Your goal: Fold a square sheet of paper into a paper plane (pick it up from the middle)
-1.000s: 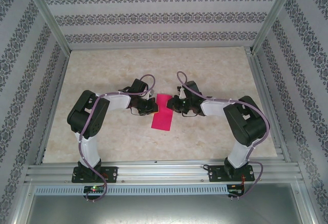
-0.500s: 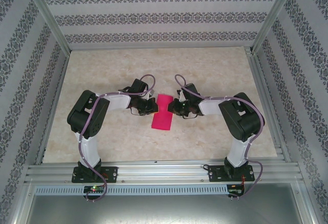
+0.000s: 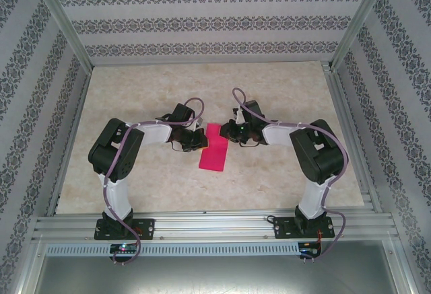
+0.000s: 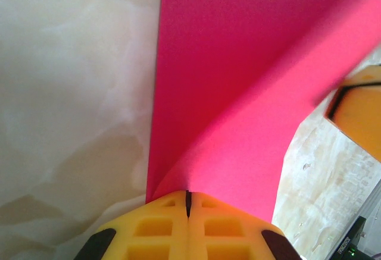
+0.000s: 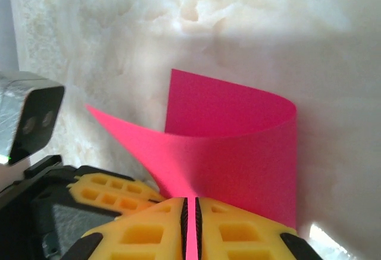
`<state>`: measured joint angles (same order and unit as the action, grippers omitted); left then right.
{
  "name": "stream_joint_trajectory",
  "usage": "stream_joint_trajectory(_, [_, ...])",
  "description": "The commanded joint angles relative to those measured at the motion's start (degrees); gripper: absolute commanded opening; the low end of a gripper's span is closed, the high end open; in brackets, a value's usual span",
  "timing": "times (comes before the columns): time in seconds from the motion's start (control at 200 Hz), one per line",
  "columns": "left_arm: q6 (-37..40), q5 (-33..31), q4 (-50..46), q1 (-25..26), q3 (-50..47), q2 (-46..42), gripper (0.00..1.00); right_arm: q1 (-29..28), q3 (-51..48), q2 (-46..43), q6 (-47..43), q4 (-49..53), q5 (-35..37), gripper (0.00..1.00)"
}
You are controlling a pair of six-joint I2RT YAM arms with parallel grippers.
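Top external shows me the square sheet of paper [image 3: 213, 151] at mid-table between both arms, its near part lying flat on the marbled table [image 3: 135, 99]. On the left wrist feed, the left gripper [image 4: 187, 196] has its yellow jaws pressed together on the sheet's edge. The right gripper [image 5: 191, 203] pushes against the sheet's raised flap (a pink sliver shows between its fingers), holding it up in a curl.

Both arms look alike on my feeds. The left arm [image 3: 120, 156] and right arm [image 3: 316, 156] have white link shells, bulky black joint housings and black bases [image 3: 123, 228], and a lilac-grey cable [image 3: 106, 196] trails along each. The left pincer [image 4: 187, 196] and right pincer [image 5: 191, 201] wear yellow fingers [image 4: 156, 230] moulded with rectangular pockets.
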<state>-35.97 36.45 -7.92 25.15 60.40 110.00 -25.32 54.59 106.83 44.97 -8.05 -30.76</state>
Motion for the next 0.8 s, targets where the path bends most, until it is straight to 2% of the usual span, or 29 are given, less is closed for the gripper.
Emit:
stream_joint_trajectory(0.0, [1.78, -1.38, -5.88, 0.96, -0.53, 1.46, 0.00, 0.44, 1.47, 2.60, -2.43, 3.57, 2.29, 0.15])
stream_joint_trajectory(0.21, [1.86, -1.38, -5.90, 0.96, -0.54, 1.52, 0.00, 0.45, 2.14, 4.72, -3.14, 8.01, 4.09, 0.15])
stream_joint_trajectory(0.545, [2.17, -1.38, -6.05, 0.97, -0.67, 1.58, 0.00, 2.11, 6.20, -1.27, -2.34, 7.08, -1.17, 0.16])
stream_joint_trajectory(0.794, [2.31, -1.28, -6.23, 0.96, -0.61, 1.52, 0.00, 3.00, 8.34, 3.27, -2.42, 7.35, -0.79, 0.15])
